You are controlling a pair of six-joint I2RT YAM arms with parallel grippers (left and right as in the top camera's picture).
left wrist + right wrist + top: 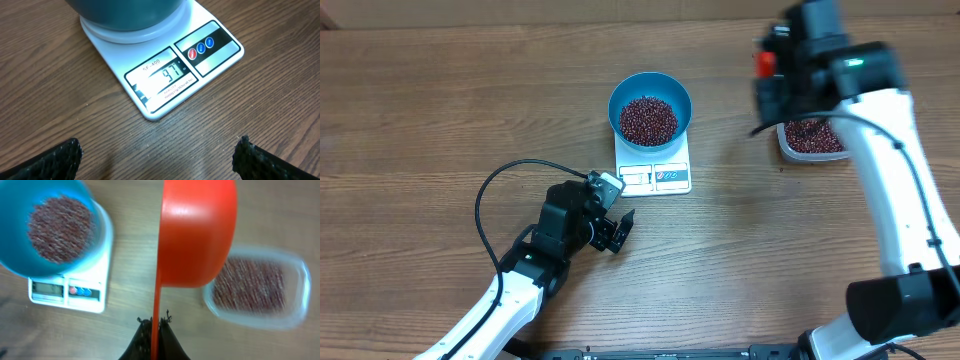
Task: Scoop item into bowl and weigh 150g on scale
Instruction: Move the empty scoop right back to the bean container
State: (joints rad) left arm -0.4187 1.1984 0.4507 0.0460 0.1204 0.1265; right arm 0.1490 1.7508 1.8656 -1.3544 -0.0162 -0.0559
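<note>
- Dark red beans (648,120) fill a teal bowl (618,108), which sits on a white scale (660,177) on the wooden counter (440,110).
- The scale display reads 97.
- The left tool (620,230) is released, fingers spread, near the scale's front.
- The right tool (156,327) is clenched on the handle of an orange scoop (197,235), above a clear tub (301,287) of beans.

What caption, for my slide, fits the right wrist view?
Right gripper holds orange scoop by the tub, beside the bean-filled bowl on the scale.
</note>
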